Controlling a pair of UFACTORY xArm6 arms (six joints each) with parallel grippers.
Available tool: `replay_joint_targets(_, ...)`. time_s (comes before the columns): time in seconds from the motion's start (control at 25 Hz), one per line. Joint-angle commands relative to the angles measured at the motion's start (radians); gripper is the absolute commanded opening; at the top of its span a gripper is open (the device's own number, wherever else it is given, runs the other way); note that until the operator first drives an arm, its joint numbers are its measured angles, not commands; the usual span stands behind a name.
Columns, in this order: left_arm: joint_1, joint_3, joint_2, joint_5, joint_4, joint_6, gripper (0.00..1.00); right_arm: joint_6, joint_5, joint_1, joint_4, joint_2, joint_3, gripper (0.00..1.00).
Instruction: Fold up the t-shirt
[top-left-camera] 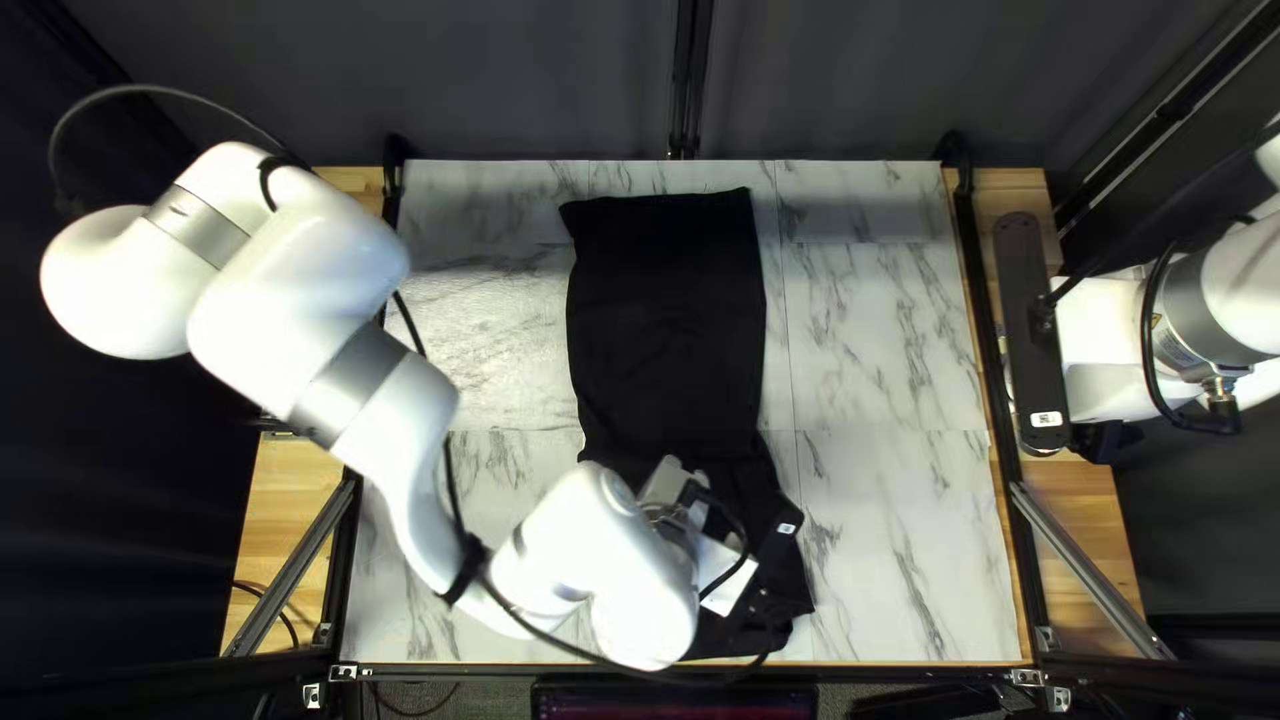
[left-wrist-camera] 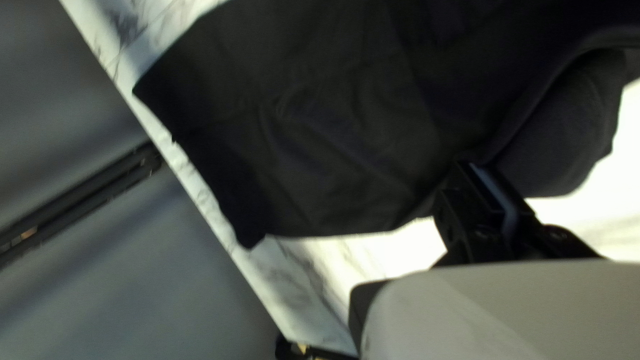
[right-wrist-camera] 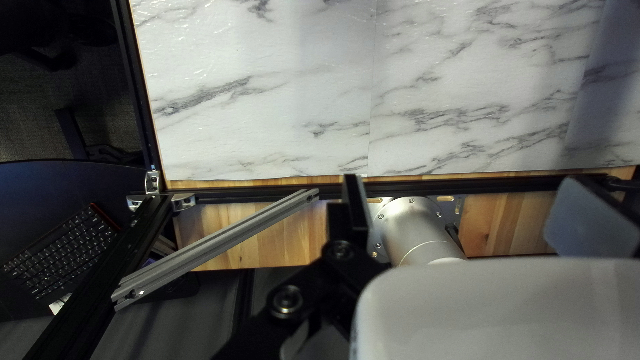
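Our t-shirt [top-left-camera: 667,320] lies on the marble-patterned surface [top-left-camera: 894,534], a long black strip down the middle, from close to the far edge to the near edge. Its far part is flat and narrow; its near part spreads toward the right of the top left view, partly hidden under our left arm [top-left-camera: 360,387].

We have our left gripper [top-left-camera: 727,587] closed on the t-shirt, over the near part. In its wrist view the cloth rises in a rounded fold beside the fingers [left-wrist-camera: 460,193], and shallow creases cross the cloth ahead.

We hold our right gripper [top-left-camera: 1096,350] wide apart with nothing between its fingers, over the surface's right edge. Its wrist view shows our right arm's base [right-wrist-camera: 417,230] and, well off to one side, a keyboard [right-wrist-camera: 60,257].
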Motion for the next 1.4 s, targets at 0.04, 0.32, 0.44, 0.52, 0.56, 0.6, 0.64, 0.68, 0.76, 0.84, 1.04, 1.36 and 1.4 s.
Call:
replay_joint_targets(0.04,0.009,0.014,0.034,-0.048,-0.035,0.004,0.08,0.0,0.0,0.0,0.0,0.0,0.0,1.0)
replay_joint_targets(0.32,-0.087,0.204,-0.143,0.026,-0.051,-0.137,0.08,0.0,0.0,0.0,0.0,0.0,0.0,1.0)
replay_joint_targets(0.44,-0.166,0.239,-0.215,0.137,-0.057,-0.224,0.11,0.0,0.0,0.0,0.0,0.0,0.0,1.0)
replay_joint_targets(0.52,-0.208,0.239,-0.234,0.203,-0.063,-0.274,0.11,0.0,0.0,0.0,0.0,0.0,0.0,1.0)
replay_joint_targets(0.56,-0.224,0.246,-0.245,0.224,-0.068,-0.293,0.13,0.0,0.0,0.0,0.0,0.0,0.0,1.0)
replay_joint_targets(0.6,-0.246,0.256,-0.26,0.257,-0.075,-0.323,0.13,0.0,0.0,0.0,0.0,0.0,0.0,1.0)
replay_joint_targets(0.64,-0.262,0.27,-0.275,0.277,-0.083,-0.346,0.13,0.0,0.0,0.0,0.0,0.0,0.0,1.0)
replay_joint_targets(0.68,-0.268,0.276,-0.28,0.287,-0.088,-0.359,0.14,0.0,0.0,0.0,0.0,0.0,0.0,1.0)
replay_joint_targets(0.76,-0.275,0.302,-0.293,0.3,-0.101,-0.388,0.15,0.0,0.0,0.0,0.0,0.0,0.0,1.0)
replay_joint_targets(0.84,-0.264,0.323,-0.29,0.295,-0.115,-0.402,0.17,0.0,0.0,0.0,0.0,0.0,0.0,1.0)
replay_joint_targets(1.04,-0.22,0.341,-0.265,0.258,-0.135,-0.394,0.17,0.0,0.0,0.0,0.0,0.0,0.0,1.0)
replay_joint_targets(1.36,-0.153,0.232,-0.145,0.205,-0.121,-0.303,0.14,0.0,0.0,0.0,0.0,0.0,0.0,1.0)
replay_joint_targets(1.4,-0.149,0.218,-0.134,0.198,-0.119,-0.291,0.13,0.0,0.0,0.0,0.0,0.0,0.0,1.0)
